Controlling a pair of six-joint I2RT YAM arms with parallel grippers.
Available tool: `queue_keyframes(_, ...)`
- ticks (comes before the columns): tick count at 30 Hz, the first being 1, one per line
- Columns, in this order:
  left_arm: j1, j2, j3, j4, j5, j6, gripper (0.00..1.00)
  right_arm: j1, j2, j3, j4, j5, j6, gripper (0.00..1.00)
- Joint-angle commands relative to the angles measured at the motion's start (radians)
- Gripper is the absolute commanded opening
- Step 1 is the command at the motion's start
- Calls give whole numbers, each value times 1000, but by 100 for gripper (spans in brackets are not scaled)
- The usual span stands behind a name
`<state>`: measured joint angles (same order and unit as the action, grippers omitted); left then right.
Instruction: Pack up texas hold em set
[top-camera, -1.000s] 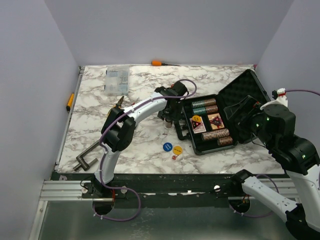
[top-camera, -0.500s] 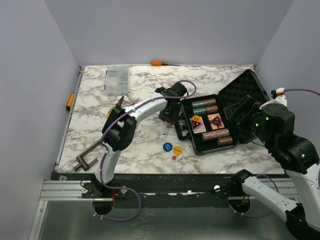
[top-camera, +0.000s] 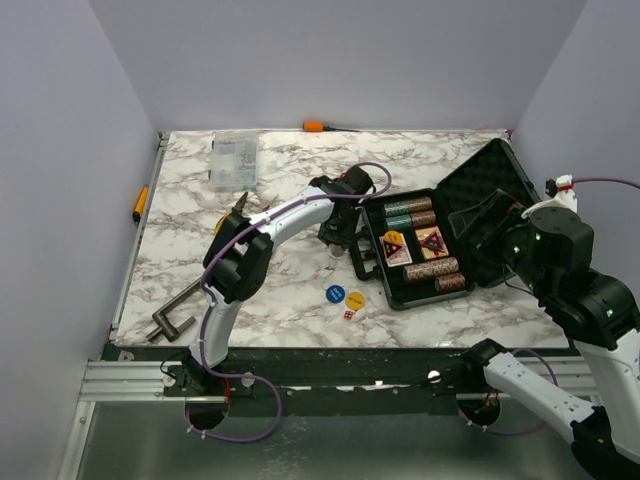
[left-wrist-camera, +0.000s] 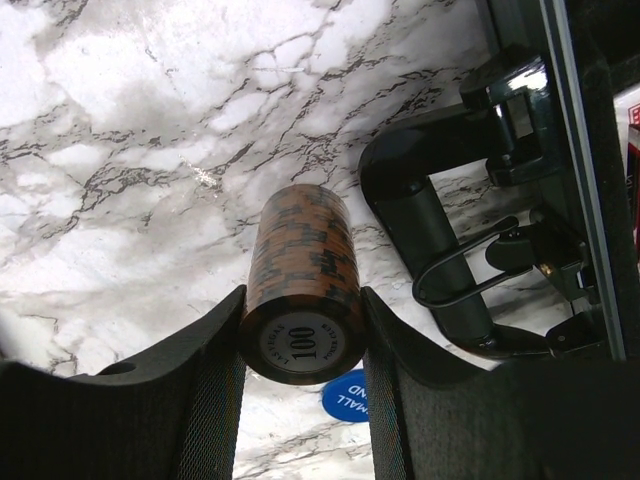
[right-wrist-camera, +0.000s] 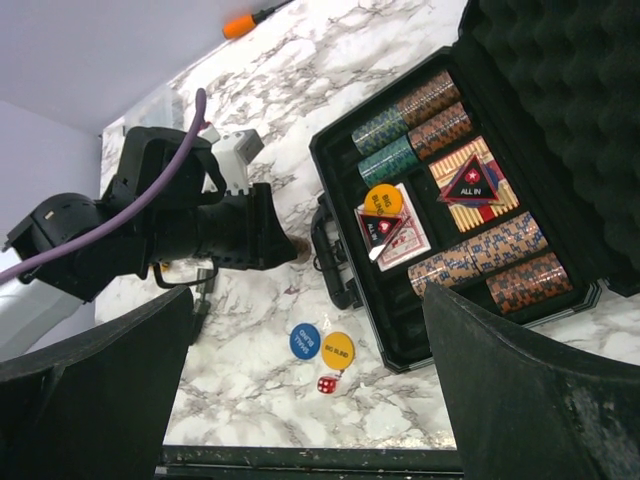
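The black case (top-camera: 398, 292) lies open at the right, lid up, holding brown and teal chip stacks (right-wrist-camera: 415, 125), two card decks (right-wrist-camera: 470, 180) and a yellow disc. Left of its handle (left-wrist-camera: 440, 260), my left gripper (left-wrist-camera: 303, 300) is low over the marble. Both its pads press a brown chip stack (left-wrist-camera: 300, 290) standing on its end. A blue disc (top-camera: 335, 294), a yellow disc (top-camera: 355, 298) and a red die (top-camera: 348, 314) lie in front of the case. My right gripper (right-wrist-camera: 308, 300) hangs open high above the case's right side, holding nothing.
A clear plastic parts box (top-camera: 233, 158) and an orange-handled screwdriver (top-camera: 318, 126) lie at the back. Yellow-handled pliers (top-camera: 235, 210) sit beside the left arm. A metal clamp (top-camera: 172, 318) lies front left, and a yellow-handled tool (top-camera: 140, 203) is off the table's left edge.
The left jaws have narrowed onto the brown chip stack. The left arm has barely shifted and the right arm has stayed in place.
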<state>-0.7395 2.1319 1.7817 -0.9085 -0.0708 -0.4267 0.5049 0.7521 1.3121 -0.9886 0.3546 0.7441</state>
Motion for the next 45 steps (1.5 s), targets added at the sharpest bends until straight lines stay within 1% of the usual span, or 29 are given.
queue_keyframes(1, 3, -82, -30, -3, 17, -15, 0, 6, 7, 50, -11, 8, 15, 100)
queue_keyframes(6, 3, -161, -60, 0, 20, -42, 0, 6, 18, 62, -4, -9, 21, 100)
queue_keyframes(10, 3, -240, -106, 22, 39, -64, 0, 6, 29, 55, -10, -21, 59, 100)
queue_keyframes(16, 1, -384, -191, 80, 70, -97, 0, 6, 38, 40, -38, -45, 153, 100)
queue_keyframes(18, 2, -432, -223, 110, 108, -110, 0, 5, 41, 34, -52, -51, 186, 100)
queue_keyframes(24, 0, -556, -299, 207, 182, -142, 0, 5, 46, 5, -104, -51, 348, 100)
queue_keyframes(30, 0, -688, -412, 381, 237, -170, 0, 6, 48, -25, -119, -96, 574, 100)
queue_keyframes(32, -2, -734, -463, 470, 257, -198, 0, 5, 40, -40, -108, -125, 649, 100)
queue_keyframes(35, -5, -821, -582, 684, 299, -234, 0, 5, 20, -80, -81, -170, 759, 99)
queue_keyframes(38, -20, -905, -703, 878, 275, -274, 0, 6, 3, -136, -28, -207, 844, 97)
queue_keyframes(40, -22, -940, -741, 939, 279, -288, 0, 5, -1, -174, 8, -237, 893, 96)
queue_keyframes(45, -43, -982, -785, 1015, 313, -278, 0, 5, 18, -254, 128, -330, 943, 94)
